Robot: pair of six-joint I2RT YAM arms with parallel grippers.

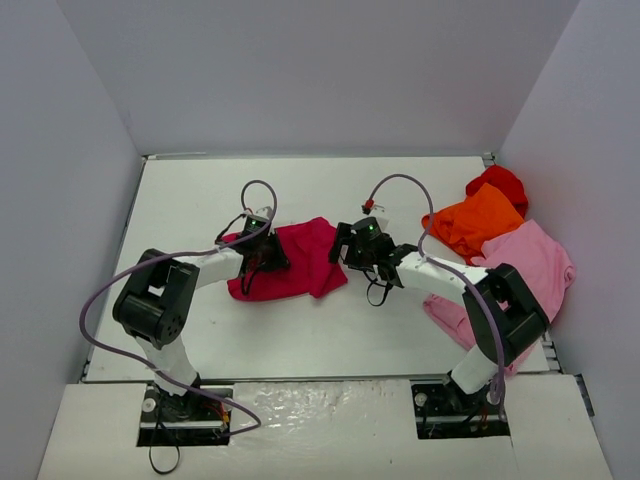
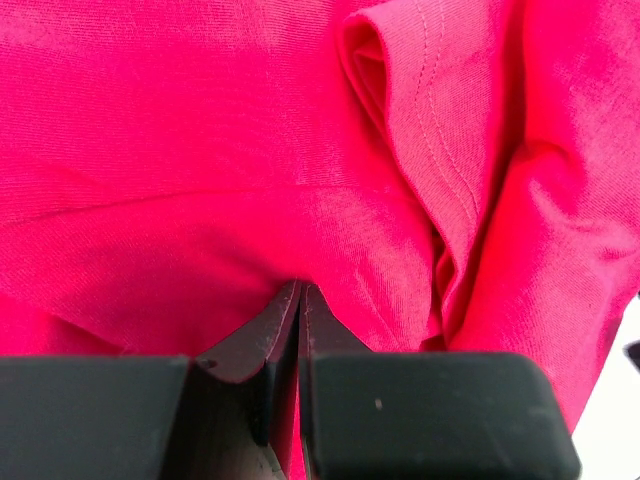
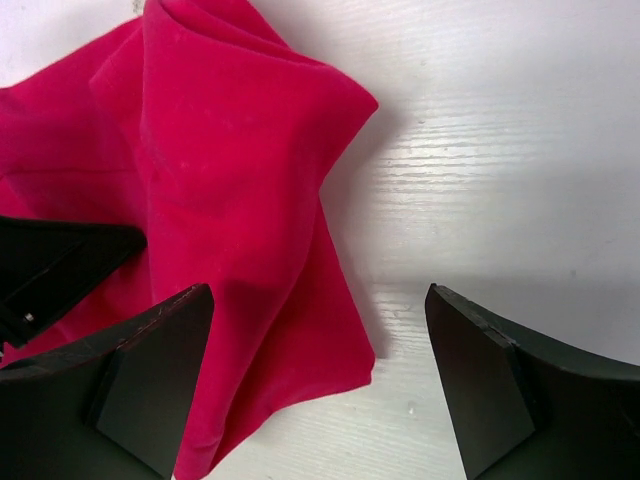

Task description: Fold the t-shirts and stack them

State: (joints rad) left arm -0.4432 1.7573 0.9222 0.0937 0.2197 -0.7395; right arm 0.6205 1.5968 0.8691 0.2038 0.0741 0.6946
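- Crimson-magenta soft cloth t-shirt (image 1: 300, 262) lies crumpled in the middle of the white table (image 1: 330, 340), between both arms
- left gripper (image 2: 300, 292): fingers pressed together, seemingly pinching its fabric
- right gripper (image 3: 318, 292): fingers spread wide above its corner
- orange cloth shirt (image 1: 478, 222), bright red cloth shirt (image 1: 500, 183) and light pink cloth shirt (image 1: 535, 262) heaped at the table's right side

crimson shirt (image 2: 200, 150): cut off by every edge of the left wrist view, so no outline can be made out there; in the right wrist view it is cut by the left and lower edges.
left gripper (image 2: 300, 300): the amount of cloth pinched is hidden between the closed pads.
bright red shirt (image 1: 500, 183): largely covered by the orange shirt (image 1: 478, 220).
light pink shirt (image 1: 535, 262): the near part is hidden behind the right arm (image 1: 500, 310), so its full shape cannot be told.
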